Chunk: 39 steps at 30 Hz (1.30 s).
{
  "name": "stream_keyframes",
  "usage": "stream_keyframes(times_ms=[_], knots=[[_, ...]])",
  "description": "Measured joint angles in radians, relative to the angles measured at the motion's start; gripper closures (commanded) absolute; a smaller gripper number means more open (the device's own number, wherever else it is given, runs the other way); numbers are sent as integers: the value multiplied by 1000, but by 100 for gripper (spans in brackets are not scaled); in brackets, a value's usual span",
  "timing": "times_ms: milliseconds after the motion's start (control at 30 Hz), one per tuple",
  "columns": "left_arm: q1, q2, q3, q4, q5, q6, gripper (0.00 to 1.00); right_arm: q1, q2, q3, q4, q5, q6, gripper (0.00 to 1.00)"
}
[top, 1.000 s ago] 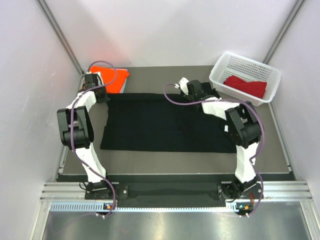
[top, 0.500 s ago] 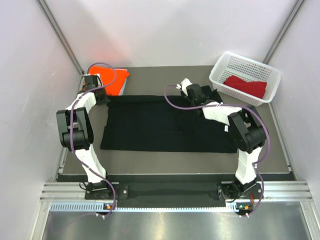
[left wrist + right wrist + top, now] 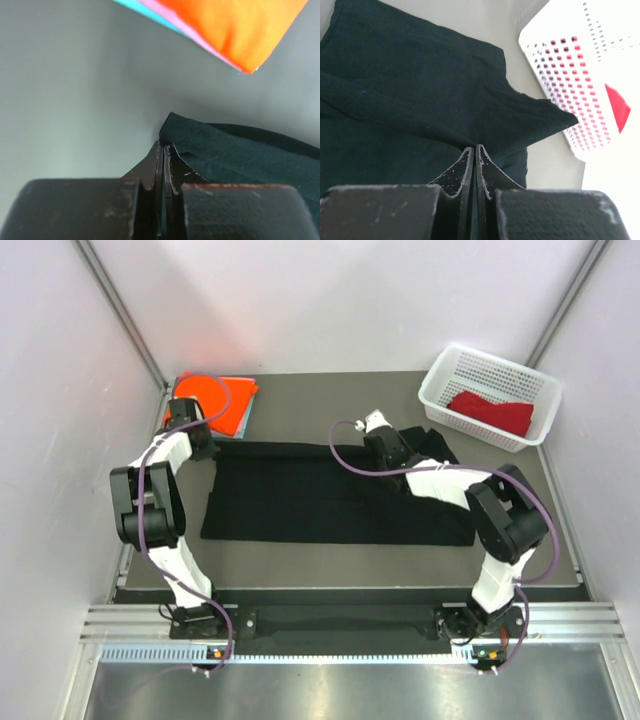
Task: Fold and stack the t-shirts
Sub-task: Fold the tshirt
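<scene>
A large black t-shirt (image 3: 330,495) lies spread flat across the middle of the table. My left gripper (image 3: 203,445) is shut on its far left corner (image 3: 172,127), with the cloth pinched between the fingertips. My right gripper (image 3: 385,447) is shut on a fold of the same shirt (image 3: 420,95) near its far right sleeve. An orange t-shirt (image 3: 215,400) lies folded at the far left, on top of a teal one whose edge (image 3: 142,12) shows beneath it. A dark red t-shirt (image 3: 492,410) lies in the basket.
The white mesh basket (image 3: 440,380) stands at the far right corner, close to my right gripper, and its wall (image 3: 570,75) fills the upper right of the right wrist view. White enclosure walls close in the left, right and back.
Both grippers have moved toward the near side, drawing the black t-shirt's far edge with them. The right arm's elbow has swung outward.
</scene>
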Motion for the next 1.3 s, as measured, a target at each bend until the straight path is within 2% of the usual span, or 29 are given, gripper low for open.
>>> stream_keyframes(times_ms=[267,433,533,667,800,1033,1300], knots=[[0,-71,-88,2,-19,-16,100,53,-32,-72,-47,19,139,98],[1,-89,-134,-2,-59,-25,74,105,-39,-113,-82,45,212,80],[1,-113,-138,-31,-142,-48,67,118,-68,-117,-148,45,257,73],[6,-191,-138,-58,-229,-75,63,117,-153,-117,-225,16,323,66],[10,-277,-138,-47,-208,-100,60,98,-236,-100,-270,-76,374,66],[10,-260,-152,-22,-88,-141,60,-7,-196,-1,-323,-229,455,66],[10,-156,-153,-34,-36,-119,56,-254,-179,5,-406,-372,568,58]])
